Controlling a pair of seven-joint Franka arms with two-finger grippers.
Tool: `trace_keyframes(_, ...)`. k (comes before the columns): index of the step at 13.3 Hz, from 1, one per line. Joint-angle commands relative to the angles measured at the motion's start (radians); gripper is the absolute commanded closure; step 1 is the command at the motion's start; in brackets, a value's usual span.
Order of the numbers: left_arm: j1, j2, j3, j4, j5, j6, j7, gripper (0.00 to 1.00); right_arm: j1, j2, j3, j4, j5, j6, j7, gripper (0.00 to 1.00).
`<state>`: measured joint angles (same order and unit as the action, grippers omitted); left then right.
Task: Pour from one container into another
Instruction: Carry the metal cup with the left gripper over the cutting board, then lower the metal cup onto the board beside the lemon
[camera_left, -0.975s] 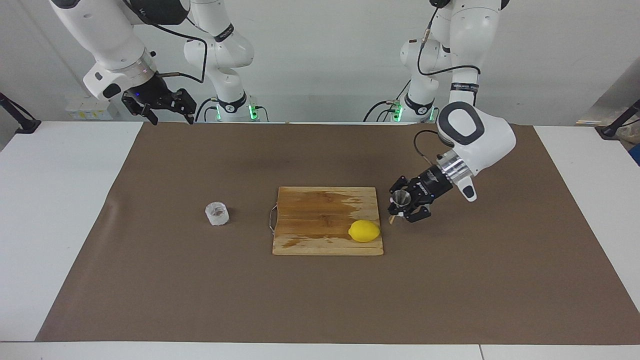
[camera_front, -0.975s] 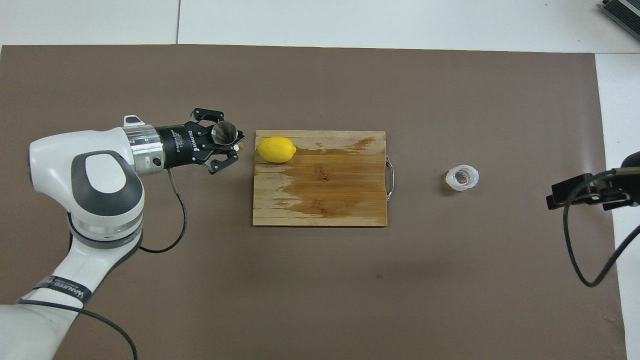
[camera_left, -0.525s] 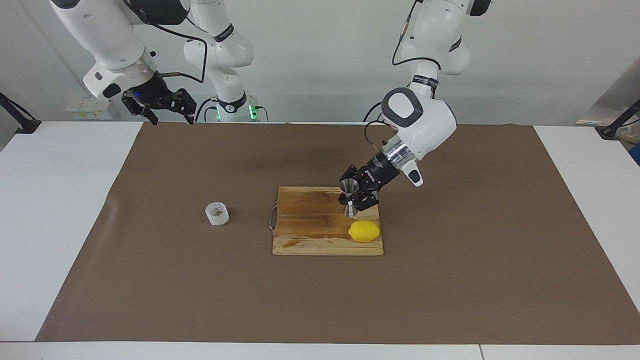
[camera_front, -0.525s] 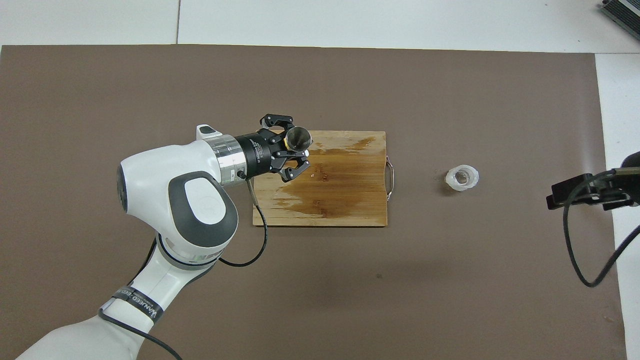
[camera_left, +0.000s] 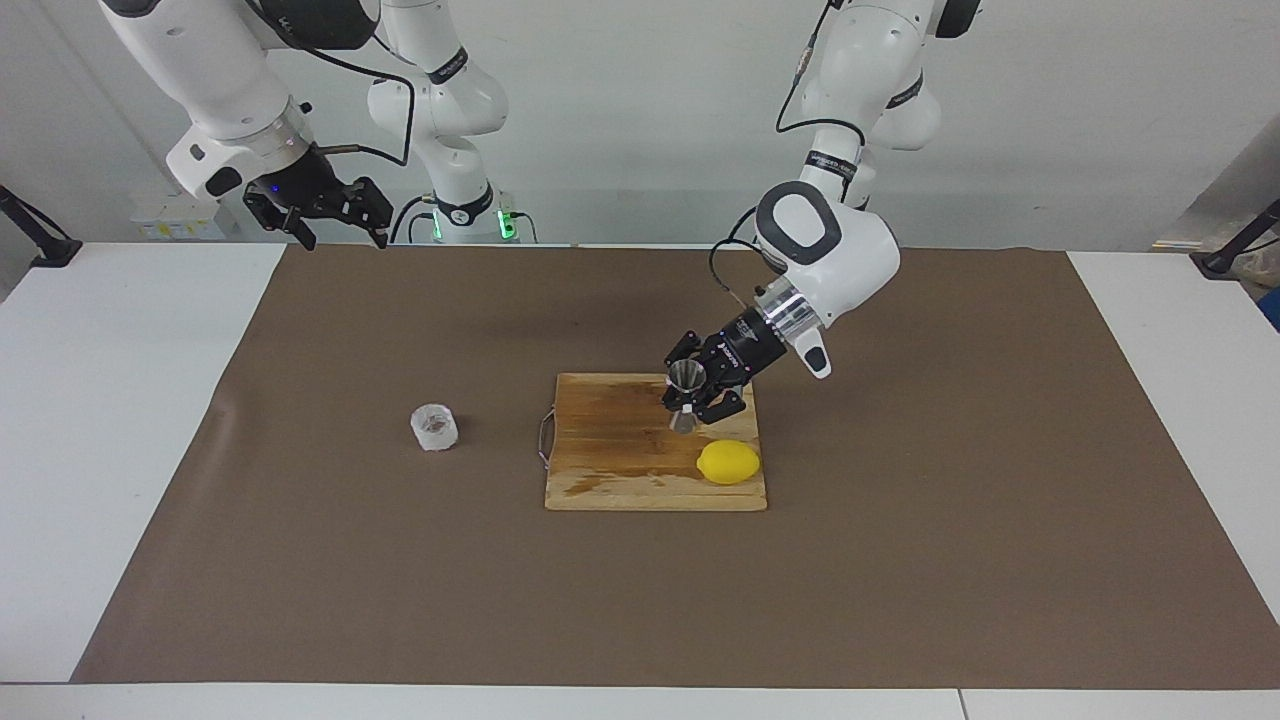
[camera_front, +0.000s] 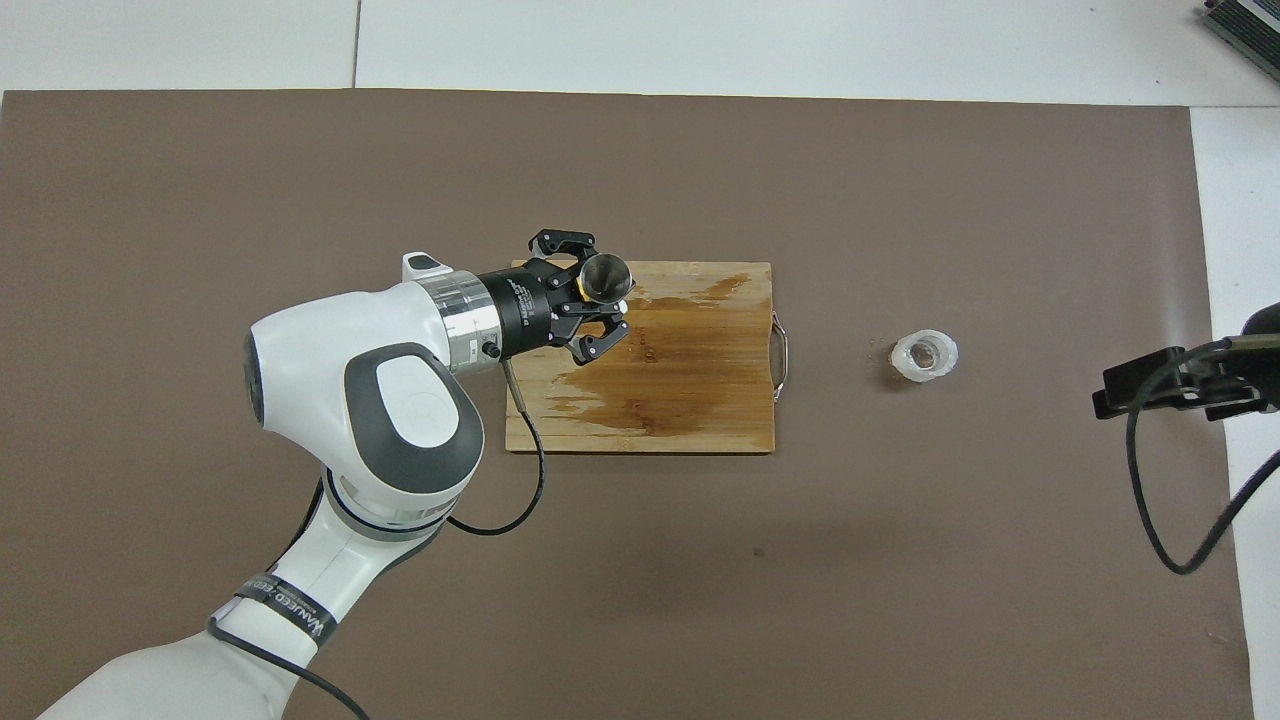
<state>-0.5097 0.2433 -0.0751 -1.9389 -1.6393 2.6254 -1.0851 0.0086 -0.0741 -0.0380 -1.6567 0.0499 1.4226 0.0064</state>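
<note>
So the left gripper (camera_left: 690, 398) has swung the jigger (camera_left: 685, 394) in over the cutting board (camera_left: 610, 470) at frame centre, fingers clamped on it (upright). Glass cup (camera_left: 434, 427) sits centre-left, untouched; right gripper (camera_left: 318, 212) waits upper left, looking open.

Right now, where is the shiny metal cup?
The left pincer holds the metal jigger upright over the wooden board, above the lemon.

**Colours on the table**

Silvery-grey jigger (camera_left: 685, 397) in black left hand (camera_left: 697, 396); yellow lemon (camera_left: 728, 462) just below it on tan wooden board (camera_left: 610, 460) with darker blotches. Whitish frosted glass cup (camera_left: 433, 427). Brown mat (camera_left: 400, 560), white table (camera_left: 120, 420).
</note>
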Motion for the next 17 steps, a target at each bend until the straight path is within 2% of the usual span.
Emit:
trace_keyframes(1,-0.03,0.045,0.0,0.003,-0.155,0.007,0.149,1.0,-0.007,-0.018,0.0,-0.014,-0.001,-0.005,-0.022,0.0)
trace_keyframes(6,-0.029,0.091,-0.011,-0.003,-0.189,0.001,0.226,1.0,-0.007,-0.018,0.0,-0.014,-0.001,-0.005,-0.022,0.0)
trace_keyframes(10,-0.024,0.096,-0.011,-0.026,-0.309,-0.002,0.332,1.0,-0.007,-0.018,0.0,-0.014,-0.001,-0.005,-0.022,0.0)
trace_keyframes(16,-0.024,0.125,-0.011,-0.023,-0.327,0.002,0.333,1.0,-0.007,-0.018,0.0,-0.014,-0.001,-0.005,-0.022,0.0)
trace_keyframes(17,-0.017,0.125,-0.011,-0.023,-0.327,-0.002,0.333,0.63,-0.007,-0.018,0.0,-0.014,-0.001,-0.005,-0.022,0.0)
